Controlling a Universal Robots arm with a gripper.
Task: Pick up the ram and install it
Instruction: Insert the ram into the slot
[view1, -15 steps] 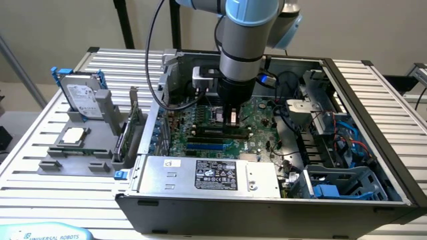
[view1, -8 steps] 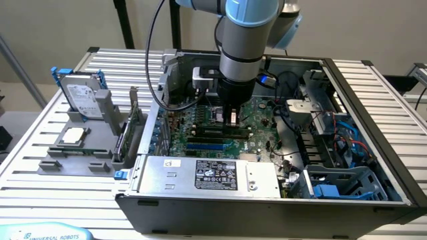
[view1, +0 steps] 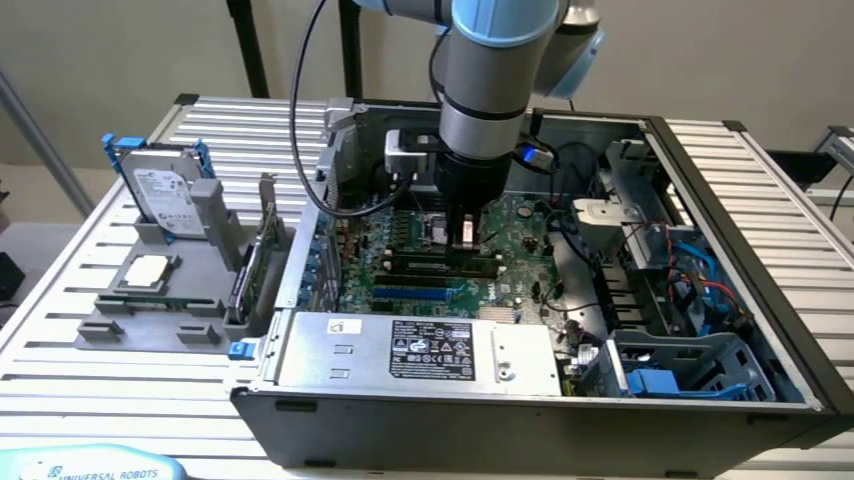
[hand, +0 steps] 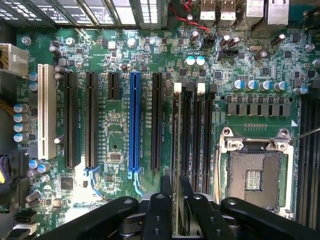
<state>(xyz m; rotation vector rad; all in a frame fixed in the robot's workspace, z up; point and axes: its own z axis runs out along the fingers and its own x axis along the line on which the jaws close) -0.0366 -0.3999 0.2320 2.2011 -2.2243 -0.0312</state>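
Ram (hand: 176, 165) upright in memory slot (hand: 186, 135), between parted hand (hand: 176, 192) fingers.

Glossy green motherboard (hand: 120, 125), matt black plastic tool (hand: 176, 200), grey sheet-metal case (view1: 534, 425), ribbed aluminium table (view1: 94, 370).

We record a plain beige wall (view1: 747, 60) behind the work area, evenly lit with no hard shadows. In front of it we note a table (view1: 80, 330) of ribbed, silver-grey aluminium slats, running across the exterior view. Two black upright posts (view1: 250, 48) rise at the table's far edge, and a slanted grey metal bar (view1: 40, 140) crosses the exterior view's left. Lighting is soft and diffuse.
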